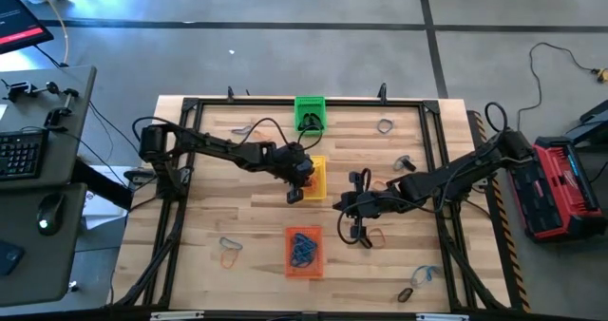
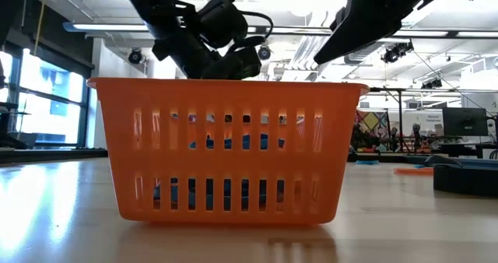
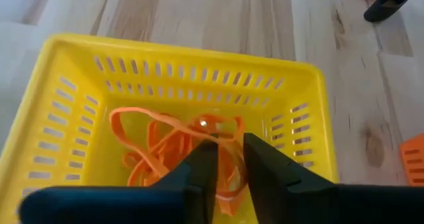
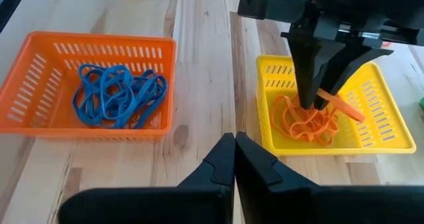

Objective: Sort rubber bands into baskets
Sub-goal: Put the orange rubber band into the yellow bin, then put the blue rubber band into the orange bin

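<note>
Left to right across the wooden surface (image 1: 247, 217), seen from above. Loose rubber bands (image 1: 229, 254) lie at about 8 o'clock from the surface centre, with others near the 11, 1 and 5 o'clock edges; these are judged unsorted. The 3 baskets form a column down the middle, presumably so that either arm can reach each: the green basket (image 1: 310, 112) at 12 o'clock, the yellow basket (image 3: 73, 85) at the centre, the orange basket (image 4: 40, 85) at 6 o'clock. The colour sorting is visible: blue bands (image 4: 119, 95) fill the orange basket, and orange bands (image 3: 156, 141) lie piled in the yellow one. The left end effector (image 3: 228, 159) is lowered inside the yellow basket, fingers a narrow gap apart; in the right wrist view an orange band (image 4: 341, 106) sticks out from between its fingertips, so it appears lightly clamped on that band just above the pile, judged to be the deposit step. The right end effector (image 4: 234, 144), at about 3 o'clock of the yellow basket and above bare surface, has its fingers pressed together with nothing seen between them; an orange band (image 1: 372, 236) lies just beside it.
</note>
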